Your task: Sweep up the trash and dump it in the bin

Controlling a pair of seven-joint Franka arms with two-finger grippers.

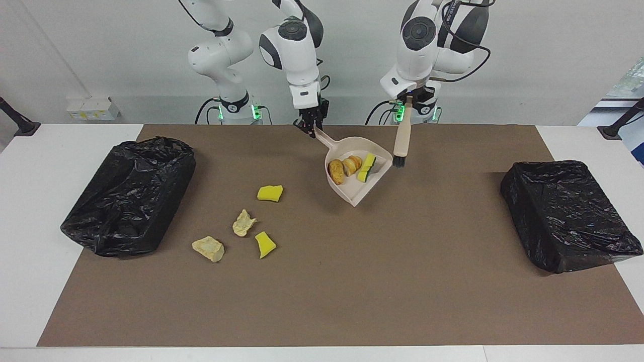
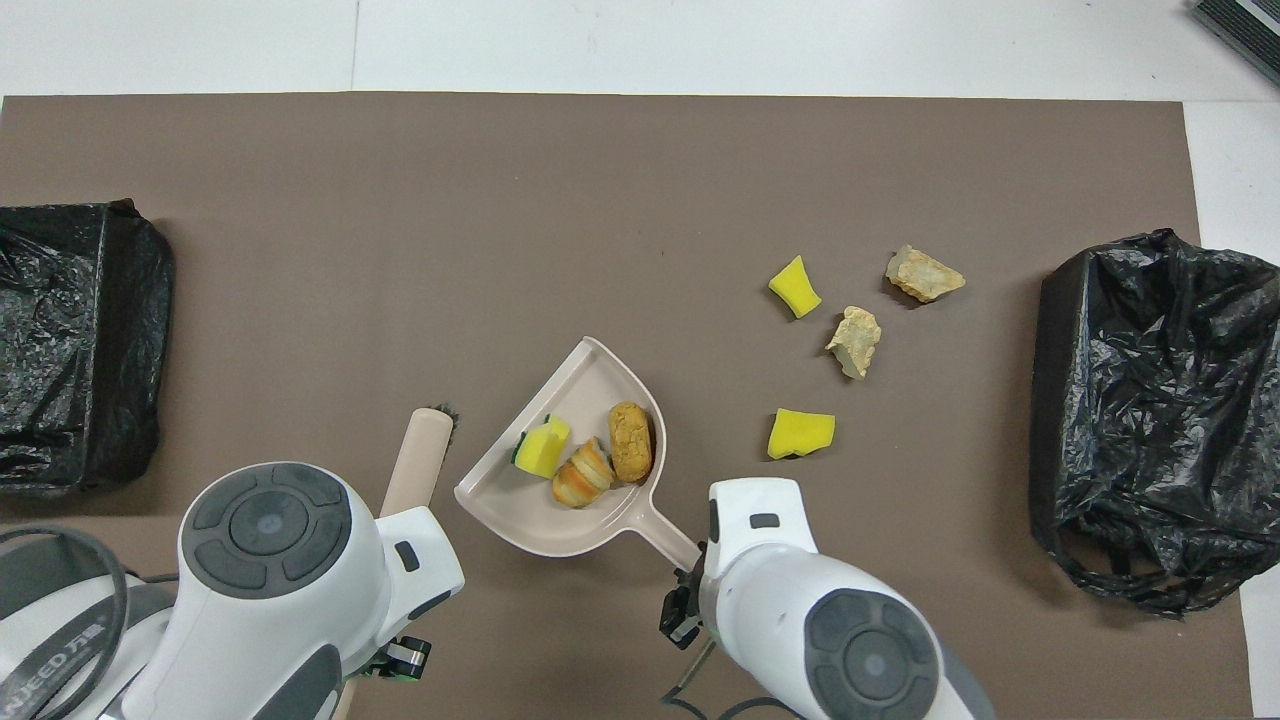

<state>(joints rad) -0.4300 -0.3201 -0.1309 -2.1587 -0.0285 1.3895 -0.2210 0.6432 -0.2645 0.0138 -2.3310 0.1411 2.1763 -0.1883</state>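
On the brown mat (image 1: 352, 281), toward the right arm's end of the table beside an open black-bagged bin (image 1: 128, 196), four pieces of trash lay loose: a pale crumbly chunk (image 1: 208, 248), a second pale chunk (image 1: 244, 222), a yellow sponge wedge (image 1: 265, 244) and a yellow sponge block (image 1: 270, 193). The right gripper (image 1: 311, 126) was clamped on the handle of the beige dustpan (image 1: 359, 188), raised and tilted over the mat; it carried two orange-brown bread-like lumps (image 1: 336, 171) and a green-backed sponge (image 1: 367, 168). The left gripper (image 1: 408, 97) was closed on the hand brush (image 1: 401, 143), hanging bristles-down beside the pan. A second bagged bin (image 1: 568, 213) sat at the left arm's end. The overhead view hid both grips beneath the wrists.
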